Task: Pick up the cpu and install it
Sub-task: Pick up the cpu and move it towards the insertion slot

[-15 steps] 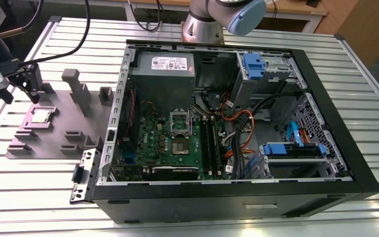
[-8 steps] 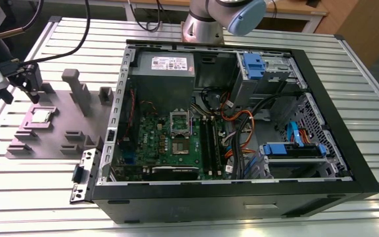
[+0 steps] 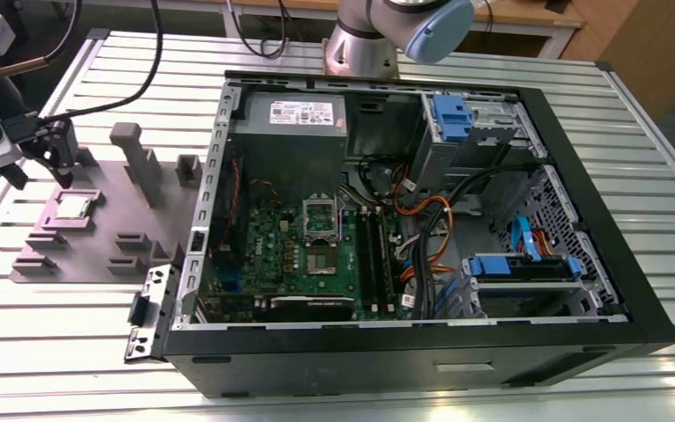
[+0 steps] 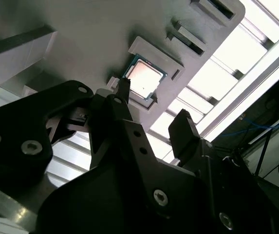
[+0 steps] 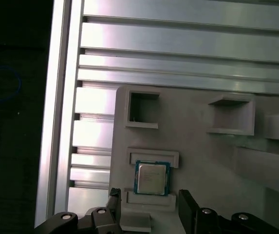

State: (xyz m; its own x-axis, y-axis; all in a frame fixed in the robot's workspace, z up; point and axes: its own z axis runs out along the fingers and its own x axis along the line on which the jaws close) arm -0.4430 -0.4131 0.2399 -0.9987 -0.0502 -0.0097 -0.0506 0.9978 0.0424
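The cpu (image 3: pixel 74 207) is a small silvery square chip lying flat in a recess of the grey fixture (image 3: pixel 156 224), on the exterior view's left. My gripper (image 3: pixel 39 180) hangs just above it, open, one dark finger to each side and nothing between them. In both wrist views the cpu (image 4: pixel 142 79) (image 5: pixel 152 177) sits a short way off the fingertips (image 4: pixel 123 87), untouched, while the gripper (image 4: pixel 154 105) (image 5: pixel 149 195) straddles its line. The open computer case (image 3: pixel 619 290) lies to the exterior view's right, with a green motherboard (image 3: pixel 285 259) and its metal-framed socket (image 3: pixel 320 218) inside.
The grey fixture carries upright posts (image 3: pixel 138 158) and several small empty pockets (image 5: pixel 140 108). The slatted aluminium table (image 3: pixel 56 369) ends close beyond the fixture (image 5: pixel 61 122). Cables (image 3: pixel 431 237), drive bays (image 3: pixel 460 114) and a power supply (image 3: pixel 296 114) crowd the case.
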